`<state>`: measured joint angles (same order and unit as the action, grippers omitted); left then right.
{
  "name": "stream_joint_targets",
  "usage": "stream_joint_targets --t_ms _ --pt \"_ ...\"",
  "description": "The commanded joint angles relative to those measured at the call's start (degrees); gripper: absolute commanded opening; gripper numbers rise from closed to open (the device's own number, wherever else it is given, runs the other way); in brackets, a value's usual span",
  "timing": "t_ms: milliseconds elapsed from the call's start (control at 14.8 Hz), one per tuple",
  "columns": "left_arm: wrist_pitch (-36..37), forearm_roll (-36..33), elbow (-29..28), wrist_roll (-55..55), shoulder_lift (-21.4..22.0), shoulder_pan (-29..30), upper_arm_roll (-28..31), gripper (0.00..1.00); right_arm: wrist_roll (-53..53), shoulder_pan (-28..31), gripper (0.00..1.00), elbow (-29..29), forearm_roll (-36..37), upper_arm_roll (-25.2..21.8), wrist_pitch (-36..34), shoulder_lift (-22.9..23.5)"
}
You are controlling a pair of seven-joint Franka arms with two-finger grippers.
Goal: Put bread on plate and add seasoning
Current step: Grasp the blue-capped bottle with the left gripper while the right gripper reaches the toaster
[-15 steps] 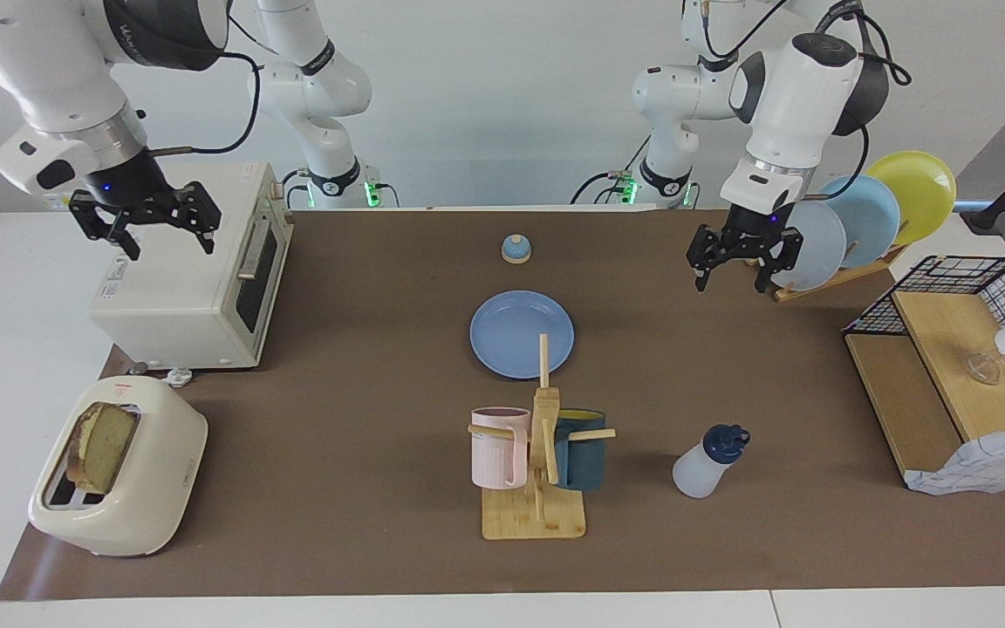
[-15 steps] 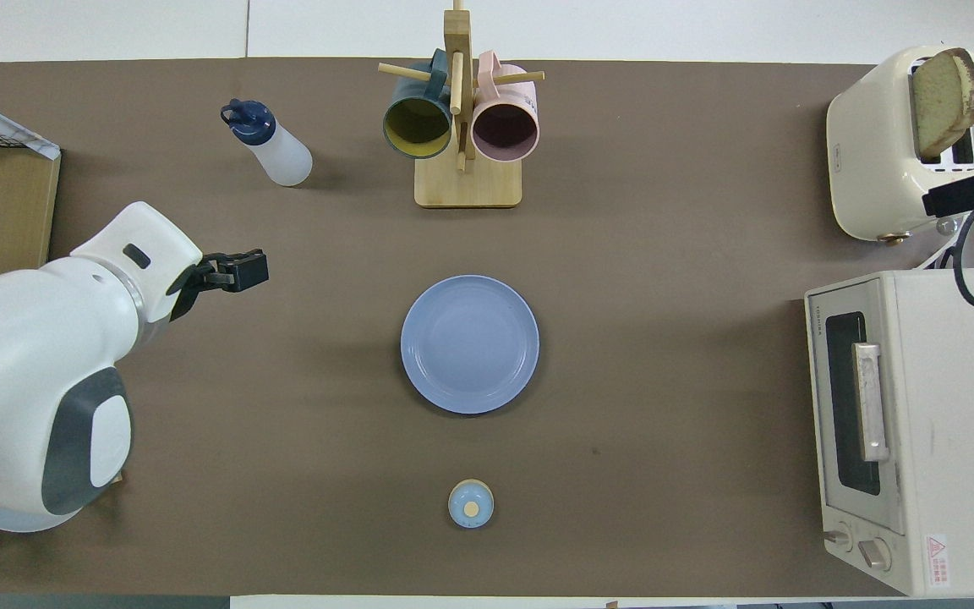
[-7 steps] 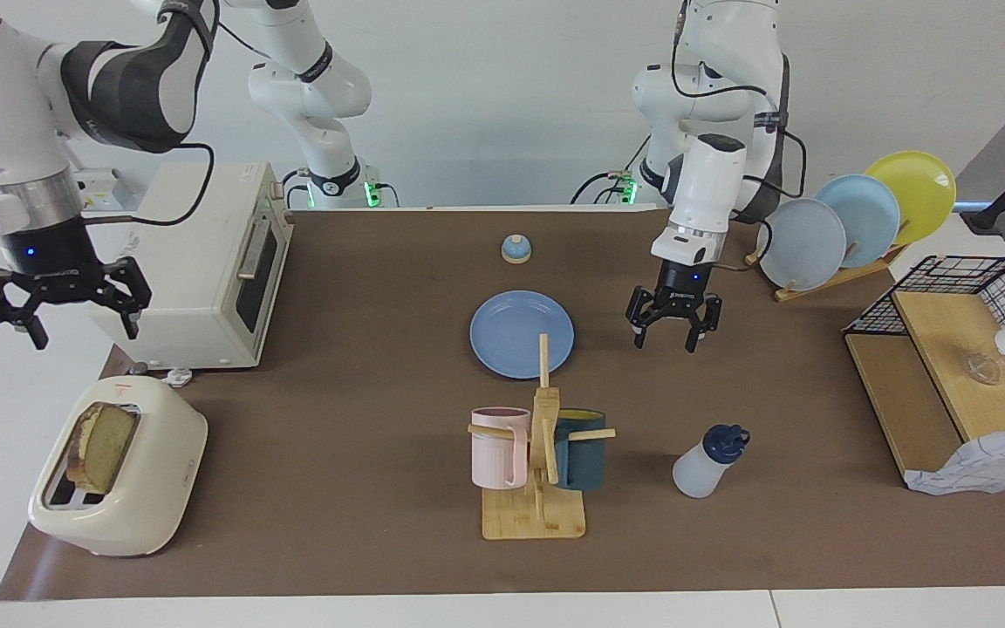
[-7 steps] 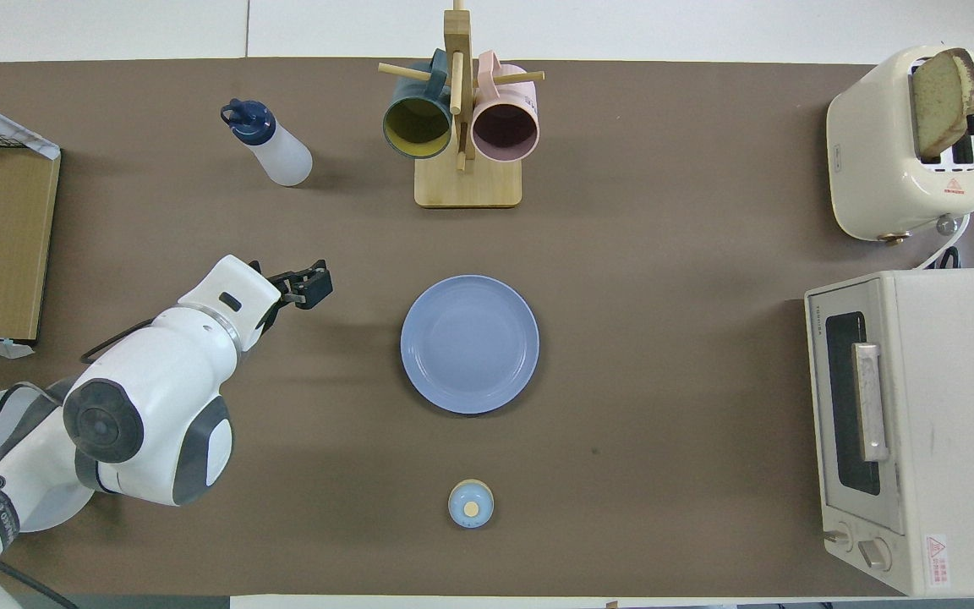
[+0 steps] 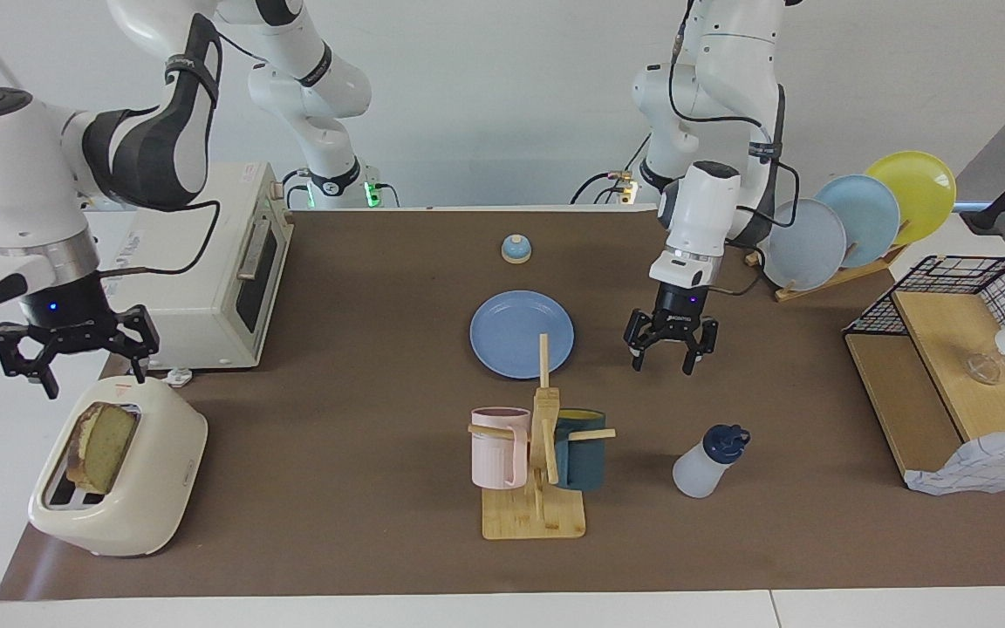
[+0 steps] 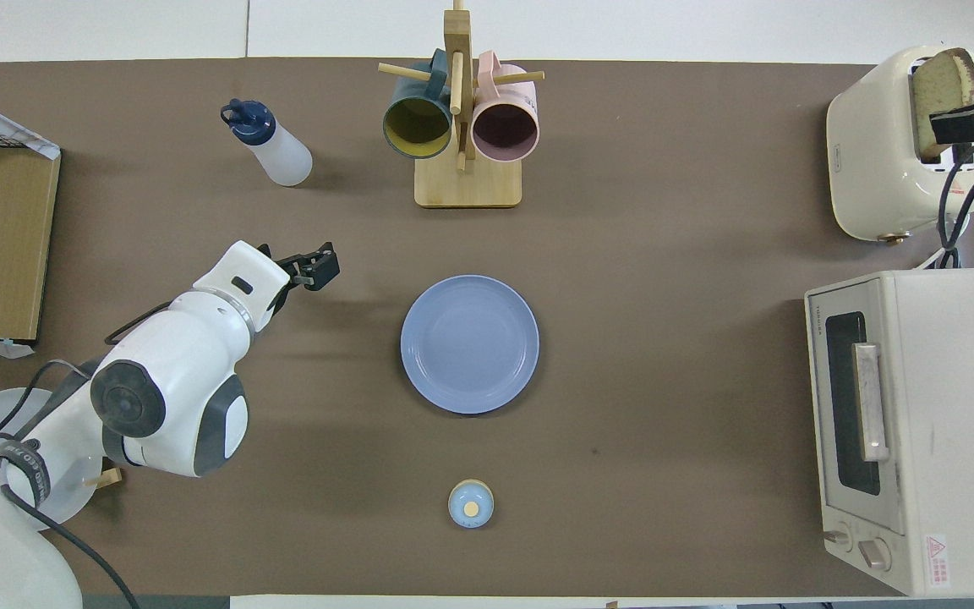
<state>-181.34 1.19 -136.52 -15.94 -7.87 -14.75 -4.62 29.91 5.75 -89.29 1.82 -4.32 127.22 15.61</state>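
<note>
A red warning triangle is seen on top of the toaster [image 5: 123,392], and a red-and-white warning label on the toaster oven [image 6: 935,560]; its wording cannot be read. No other text is legible.

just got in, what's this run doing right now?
Nothing is held yet. The bread stands in the toaster, with the right gripper open above it. The left gripper hangs open over the mat beside the empty blue plate. The seasoning bottle stands untouched, farther from the robots than the plate, near the mug rack.
</note>
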Motion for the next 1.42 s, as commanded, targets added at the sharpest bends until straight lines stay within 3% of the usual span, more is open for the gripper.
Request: stream_joint_targets --t_ms 0,474,610,745,881,948,1355 --pt "-1.0 0.8 5.7 0.2 -5.3 -0.8 1.9 1.0 1.3 1.8 0.95 -1.0 -1.5 0.4 2.9 0.6" --pt "-0.4 0.8 12.7 0.3 -10.7 -1.9 4.7 1.0 -8.3 1.8 0.89 -1.1 -4.0 0.3 1.8 0.9" --pt "-0.3 0.8 13.5 0.3 -11.6 -7.3 10.7 1.0 -9.1 2.1 0.87 -1.1 -4.0 0.3 1.9 1.1" --pt "-0.1 0.9 15.0 0.2 -13.7 -17.4 21.6 1.0 -9.5 2.3 0.87 -0.7 -4.2 0.3 2.0 1.8" --pt "0.3 0.9 16.6 -1.0 -15.4 -25.6 30.8 1.0 -9.5 2.2 0.76 -0.7 -4.1 0.3 2.9 2.1" --pt "0.3 0.9 16.9 -2.2 -15.5 -25.9 31.1 1.0 -9.5 2.2 0.67 -0.7 -4.0 0.3 3.2 2.2" --pt "1.3 0.9 21.9 -7.2 -18.8 -26.0 31.1 1.0 -8.8 2.8 0.67 -1.0 -3.7 0.3 5.2 3.0"
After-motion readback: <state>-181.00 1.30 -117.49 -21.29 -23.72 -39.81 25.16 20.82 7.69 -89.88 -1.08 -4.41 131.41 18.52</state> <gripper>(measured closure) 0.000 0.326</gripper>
